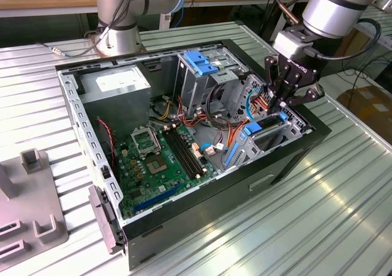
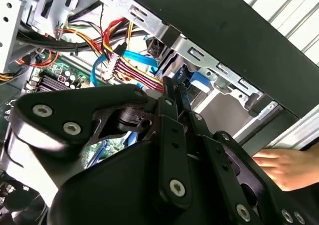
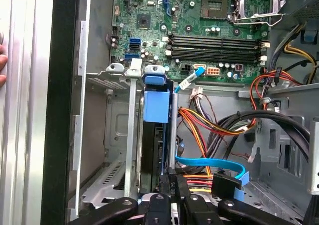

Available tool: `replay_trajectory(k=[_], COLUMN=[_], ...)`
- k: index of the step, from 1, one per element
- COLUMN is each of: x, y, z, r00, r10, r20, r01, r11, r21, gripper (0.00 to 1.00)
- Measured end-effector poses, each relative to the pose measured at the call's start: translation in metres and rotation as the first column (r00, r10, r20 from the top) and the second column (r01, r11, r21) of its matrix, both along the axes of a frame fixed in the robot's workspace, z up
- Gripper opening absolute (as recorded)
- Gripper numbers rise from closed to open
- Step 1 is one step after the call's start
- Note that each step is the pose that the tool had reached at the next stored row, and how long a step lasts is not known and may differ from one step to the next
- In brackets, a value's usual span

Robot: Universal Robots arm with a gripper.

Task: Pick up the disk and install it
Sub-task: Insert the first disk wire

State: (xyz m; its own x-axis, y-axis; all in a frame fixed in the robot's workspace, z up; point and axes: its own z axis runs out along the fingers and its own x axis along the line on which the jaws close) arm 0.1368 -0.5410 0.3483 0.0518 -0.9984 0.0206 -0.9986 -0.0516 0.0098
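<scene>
The desk [image 1: 343,196] spans the exterior view, a ribbed metal top carrying the open case [image 1: 202,184] across the middle of the frame. Inside it, the motherboard [image 1: 162,160] lies toward lower left and the grey power box [image 1: 116,89] sits at upper left. The drive cage [image 1: 269,135] stands at the case's right end, with red and yellow cables [image 1: 260,101] just above it. My gripper [image 1: 286,108] reaches down into that cage at right of center, its fingers drawn close on the top edge of the disk [image 3: 156,108]. In the first wrist view the disk stands on edge in the cage slot at center frame, its blue bracket uppermost. A hand [image 2: 286,167] rests at lower right of the second wrist view, outside the case.
</scene>
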Motion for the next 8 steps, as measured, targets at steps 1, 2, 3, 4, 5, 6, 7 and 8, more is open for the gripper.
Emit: replay_trajectory(k=[1,2,3,4,5,6,7,8], x=[-0.0003,-0.001,-0.0026,-0.0041,-0.005,-0.005,-0.005,-0.005], y=[-0.0008,-0.001,-0.0014,-0.0018,-0.0042,-0.0065,-0.0068,-0.0068], z=[0.0,0.0,-0.0001,-0.0001,-0.0002,-0.0005,-0.0006,-0.0006], r00=[1.0,1.0,1.0,1.0,1.0,1.0,1.0,1.0], r10=[-0.002,-0.003,-0.003,-0.003,-0.003,-0.003,-0.003,-0.003], r20=[0.0,0.0,-0.0001,0.0,0.0,0.0,0.0,0.0], r01=[0.002,0.003,0.003,0.003,0.003,0.003,0.003,0.003], r11=[1.0,1.0,1.0,1.0,1.0,1.0,1.0,1.0], r21=[0.0,0.0001,0.0002,0.0003,0.0009,0.0012,0.0013,0.0012], gripper=[0.17,0.17,0.17,0.17,0.17,0.17,0.17,0.17])
